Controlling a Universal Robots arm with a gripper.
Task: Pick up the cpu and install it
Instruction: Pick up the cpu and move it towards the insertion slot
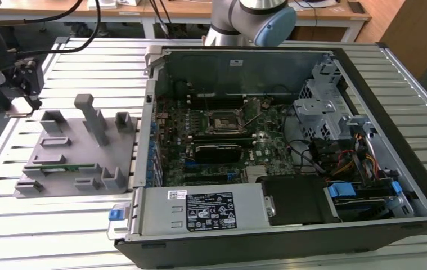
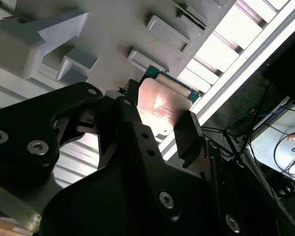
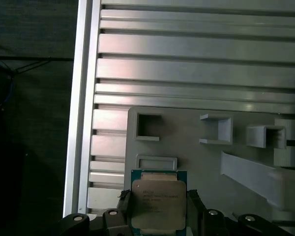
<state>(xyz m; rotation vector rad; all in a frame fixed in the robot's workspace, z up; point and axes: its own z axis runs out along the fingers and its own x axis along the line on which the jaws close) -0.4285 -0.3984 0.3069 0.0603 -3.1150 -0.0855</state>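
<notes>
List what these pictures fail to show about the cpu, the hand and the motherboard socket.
- Underside of the cpu: faces away in both wrist views.
- Two cpu edges, first wrist view: covered by the fingers of the hand; one end is cut by the picture's edge.
- The socket, exterior view: too small to tell whether its lever is up or anything sits in it.

One cpu [image 3: 157,196], one gripper [image 3: 158,210], one open computer case [image 1: 236,72] with one silvery socket frame [image 1: 221,122] on its board, one grey fixture plate [image 1: 55,183], and, near one edge of that plate, seemingly one green memory stick [image 1: 63,167].
</notes>
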